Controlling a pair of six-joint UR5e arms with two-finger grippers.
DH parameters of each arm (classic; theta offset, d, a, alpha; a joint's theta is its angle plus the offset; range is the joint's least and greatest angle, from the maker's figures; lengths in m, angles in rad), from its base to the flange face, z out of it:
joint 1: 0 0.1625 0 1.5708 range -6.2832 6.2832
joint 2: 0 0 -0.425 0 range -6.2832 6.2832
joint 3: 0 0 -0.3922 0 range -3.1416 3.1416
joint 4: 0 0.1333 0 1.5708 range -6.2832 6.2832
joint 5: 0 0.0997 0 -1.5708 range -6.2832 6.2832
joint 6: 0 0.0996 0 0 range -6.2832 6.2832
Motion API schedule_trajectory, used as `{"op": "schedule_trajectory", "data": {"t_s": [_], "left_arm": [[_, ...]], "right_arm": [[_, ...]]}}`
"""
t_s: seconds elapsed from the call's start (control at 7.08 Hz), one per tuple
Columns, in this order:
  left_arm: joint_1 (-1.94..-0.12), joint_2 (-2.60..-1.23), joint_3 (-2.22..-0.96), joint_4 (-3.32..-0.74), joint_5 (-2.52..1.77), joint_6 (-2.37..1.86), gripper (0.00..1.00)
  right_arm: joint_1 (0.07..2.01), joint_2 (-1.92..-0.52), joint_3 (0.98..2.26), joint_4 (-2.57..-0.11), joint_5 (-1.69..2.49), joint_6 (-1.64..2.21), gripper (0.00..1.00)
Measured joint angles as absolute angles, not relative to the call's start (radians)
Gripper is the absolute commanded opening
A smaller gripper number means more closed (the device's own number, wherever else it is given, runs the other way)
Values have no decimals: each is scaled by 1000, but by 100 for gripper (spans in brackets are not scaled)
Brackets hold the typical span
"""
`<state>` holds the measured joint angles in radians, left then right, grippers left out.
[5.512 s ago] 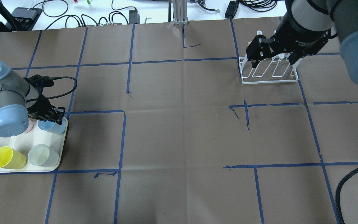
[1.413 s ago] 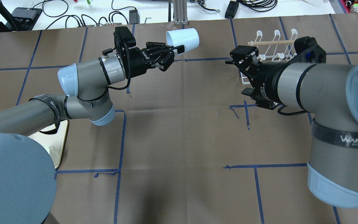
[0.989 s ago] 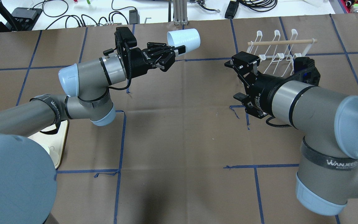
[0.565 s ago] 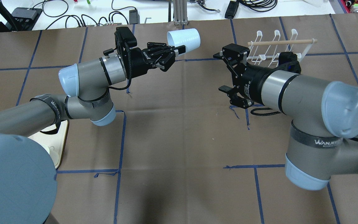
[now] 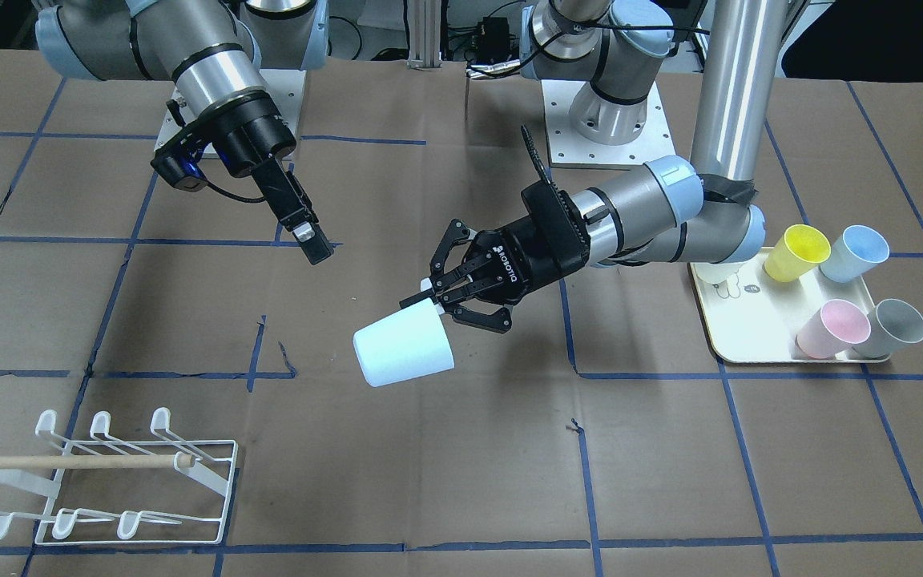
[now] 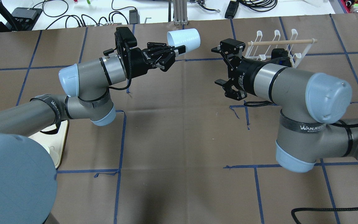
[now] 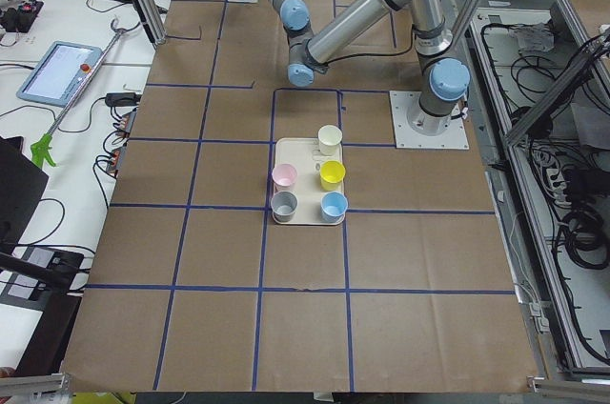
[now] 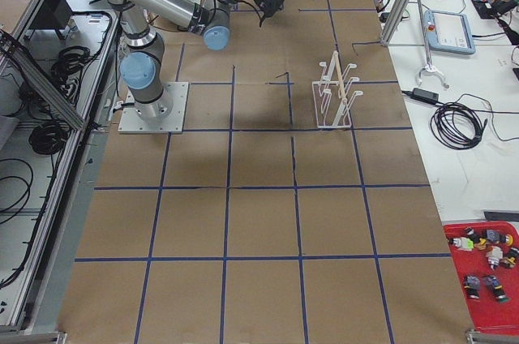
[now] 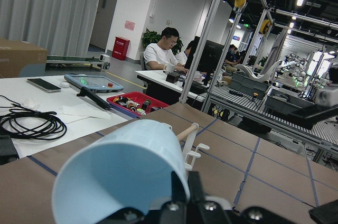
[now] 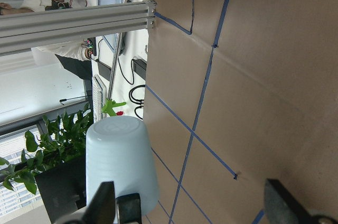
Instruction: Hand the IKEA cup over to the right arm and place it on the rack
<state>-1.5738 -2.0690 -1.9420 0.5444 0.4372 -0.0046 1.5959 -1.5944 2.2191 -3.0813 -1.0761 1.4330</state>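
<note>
Pinching the wall of a pale blue cup at its rim, the left gripper holds it in the air on its side over the far middle of the table. The cup's open mouth is turned back toward the left arm and its closed base points right. In the left wrist view the black fingers are pressed onto the lower edge of the rim, and the cup fills the near part of that picture. The right gripper hangs just to the right of the cup with a clear gap between them. Its two long flat fingers are spread wide and point left, and nothing is between them. Seen from the right wrist, the cup's side faces that camera and sits nearer one finger than the other. The white wire rack stands on the table at the far right, beyond the right gripper, with a wooden dowel lying across its upper prongs. A cream tray sits at the near left of the table, partly covered by the left arm. On it stand a yellow cup, a second blue cup, a pink cup and a grey cup.
</note>
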Motion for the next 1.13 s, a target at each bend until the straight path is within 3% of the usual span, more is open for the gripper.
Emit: {"op": "schedule_trajectory", "data": {"t_s": [1.13], "left_arm": [[-1574, -2065, -1942, 545, 437, -16, 3]], "right_arm": [[1694, -1416, 2016, -3087, -1128, 1398, 97]]}}
